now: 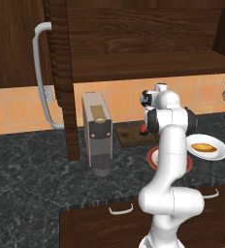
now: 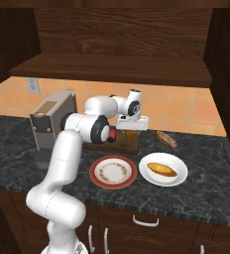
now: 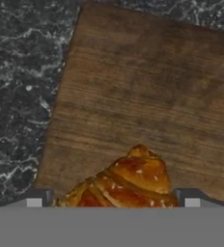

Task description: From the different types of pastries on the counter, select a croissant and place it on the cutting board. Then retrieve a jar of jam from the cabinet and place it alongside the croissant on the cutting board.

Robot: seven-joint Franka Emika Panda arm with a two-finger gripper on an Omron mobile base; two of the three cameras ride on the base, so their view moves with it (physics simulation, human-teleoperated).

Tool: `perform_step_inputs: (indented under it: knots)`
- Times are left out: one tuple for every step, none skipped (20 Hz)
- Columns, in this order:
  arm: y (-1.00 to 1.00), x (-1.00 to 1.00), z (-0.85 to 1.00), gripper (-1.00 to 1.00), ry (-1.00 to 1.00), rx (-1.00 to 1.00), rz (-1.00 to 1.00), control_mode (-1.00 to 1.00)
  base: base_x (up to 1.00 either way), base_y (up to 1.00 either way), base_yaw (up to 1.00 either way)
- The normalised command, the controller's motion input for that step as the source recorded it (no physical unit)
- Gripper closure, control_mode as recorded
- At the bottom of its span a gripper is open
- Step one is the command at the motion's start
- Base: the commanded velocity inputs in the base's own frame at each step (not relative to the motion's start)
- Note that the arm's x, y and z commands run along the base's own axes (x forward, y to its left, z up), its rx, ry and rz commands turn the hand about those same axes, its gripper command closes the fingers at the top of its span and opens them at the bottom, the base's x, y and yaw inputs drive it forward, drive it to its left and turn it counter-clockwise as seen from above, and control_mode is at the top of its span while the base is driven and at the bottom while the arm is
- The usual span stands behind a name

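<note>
This is a home kitchen, rendered rather than real. A dark grey-black speckled marble-look counter (image 1: 32, 155) runs across the room, and the rest sits around it. Behind the counter the wall is faced with square orange tiles (image 2: 184, 106), with a white socket plate (image 2: 33, 85) set into them. Above the counter hang dark brown wood-grain wall cabinets (image 1: 134, 34), one door swung open showing a long white handle (image 1: 40, 77). Below the counter's edge are brown drawer fronts with small white handles (image 1: 120, 210). On the counter stand a boxy grey coffee machine (image 1: 98, 133), a flat dark brown wooden cutting board (image 3: 147, 96), a round red-rimmed plate (image 2: 113, 171) and a white plate holding a yellow-orange oblong pastry (image 2: 161, 169).
</note>
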Motion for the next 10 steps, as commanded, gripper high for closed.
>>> perform_step_inputs:
  knots:
    - [0.0,0.0,0.35,-1.0,0.01,0.04,0.08,-1.0,0.0,0.0,0.0]
    - [0.0,-0.01,0.43,-1.0,0.04,0.05,0.08,-1.0,0.0,0.0,0.0]
    - [0.0,-0.09,0.41,-1.0,0.01,0.03,0.09,-1.0,0.0,0.0,0.0]
    - [0.0,-0.24,0.4,-1.0,0.0,0.02,0.08,-1.0,0.0,0.0,0.0]
    - [0.0,-0.41,0.33,-1.0,0.0,0.03,0.05,-1.0,0.0,0.0,0.0]
    - [0.0,-0.5,0.33,-1.0,-0.04,0.0,0.03,-1.0,0.0,0.0,0.0]
    - [0.0,-0.28,0.38,-1.0,0.0,0.0,0.01,-1.0,0.0,0.0,0.0]
    - [0.0,-0.12,0.56,-1.0,0.0,0.0,0.0,-1.0,0.0,0.0,0.0]
    - [-0.01,-0.12,0.69,-1.0,0.0,0.0,0.0,-1.0,0.0,0.0,0.0]
    - [-0.09,-0.31,0.64,-1.0,0.0,0.03,0.03,-1.0,0.0,0.0,0.0]
